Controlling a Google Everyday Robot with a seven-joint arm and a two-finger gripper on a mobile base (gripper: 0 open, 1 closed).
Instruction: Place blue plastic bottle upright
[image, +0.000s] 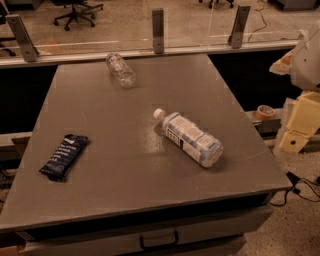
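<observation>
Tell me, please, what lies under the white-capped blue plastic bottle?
Only the grey table top shows; the lying blue plastic bottle covers the contact spot. The pincer hangs right of the table.

Blue plastic bottle: clear bluish, white cap, printed white label; lying on its side, cap pointing far-left, right of centre on grey table. Gripper off the table's right edge.

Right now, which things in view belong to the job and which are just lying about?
Job: blue plastic bottle, lying on its side mid-table; claw, beyond the right edge of the table.
Lying about: small clear bottle, dark packet, tape roll.
</observation>
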